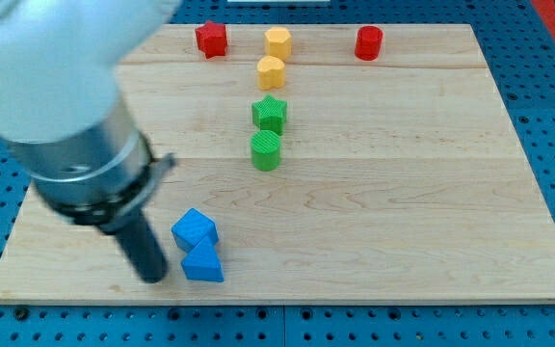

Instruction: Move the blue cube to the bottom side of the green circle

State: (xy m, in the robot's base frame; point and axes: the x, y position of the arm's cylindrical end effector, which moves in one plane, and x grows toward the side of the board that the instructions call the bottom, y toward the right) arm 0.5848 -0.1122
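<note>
The blue cube (194,229) lies near the view's bottom left of the wooden board (403,193), touching a blue triangular block (203,262) just below it. The green circle (266,151) stands near the board's middle, up and to the right of the cube, with a green star (270,113) right above it. My tip (152,277) rests on the board just left of the blue triangular block and below-left of the blue cube, a small gap away from both.
A red star (211,40), two yellow blocks (277,42) (271,72) and a red cylinder (368,42) sit along the view's top. The arm's bulky body (56,106) covers the board's upper left. The board's bottom edge is close below my tip.
</note>
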